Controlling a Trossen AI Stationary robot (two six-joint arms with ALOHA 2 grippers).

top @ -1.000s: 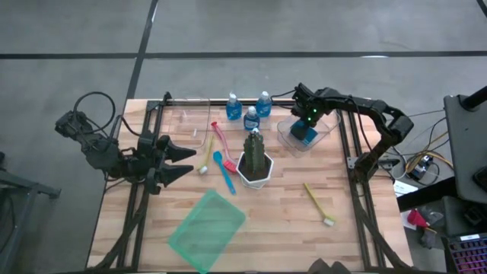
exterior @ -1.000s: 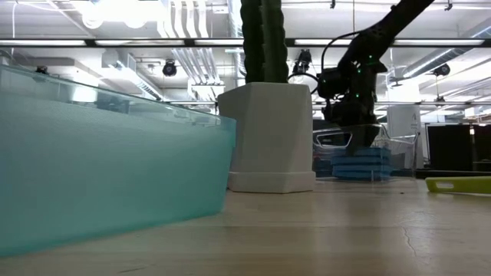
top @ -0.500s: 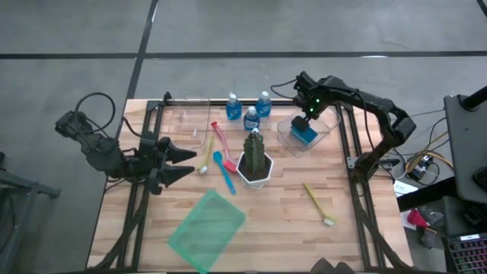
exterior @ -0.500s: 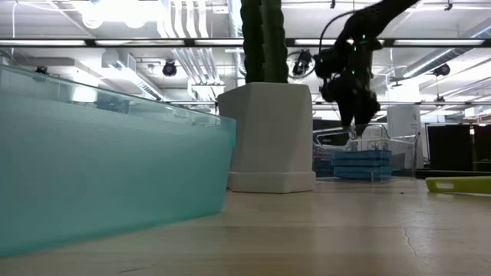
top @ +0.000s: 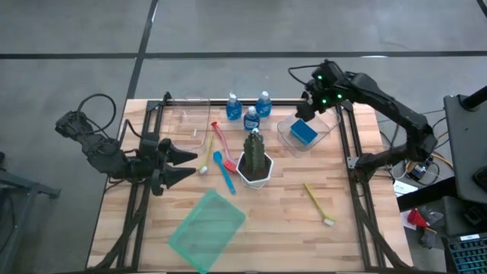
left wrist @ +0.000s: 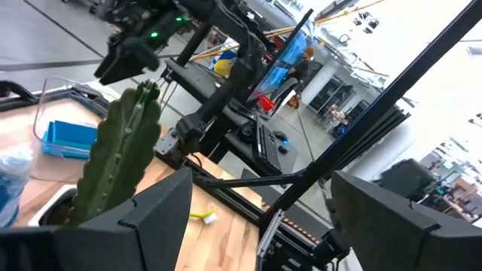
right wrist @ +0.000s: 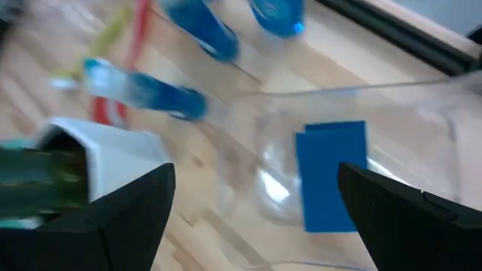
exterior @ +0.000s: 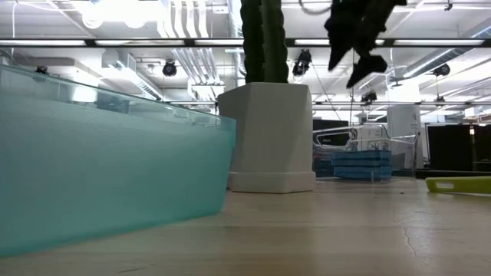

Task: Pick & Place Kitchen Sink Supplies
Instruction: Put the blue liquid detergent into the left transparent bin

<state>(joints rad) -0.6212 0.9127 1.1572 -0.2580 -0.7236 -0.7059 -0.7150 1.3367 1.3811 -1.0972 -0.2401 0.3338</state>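
A: What is being looked after at this step?

B: The right hand [top: 306,109] is being held above the clear tub [top: 285,134], fingers spread wide and gripping nothing. A blue sponge [top: 303,132] is lying flat inside that tub.

A: And what is being advised for the next pick?

B: Probably one of the three blue bottles [top: 251,118], standing just beside the tub, is being lined up. The fingers are best being kept wide and lowered straight over the cap, so the neighbouring bottles and the cactus pot [top: 254,169] are not being knocked.

A: The other arm?

B: The left hand [top: 185,164] is being parked open at the counter's [top: 281,221] left edge, near the brushes [top: 222,151].
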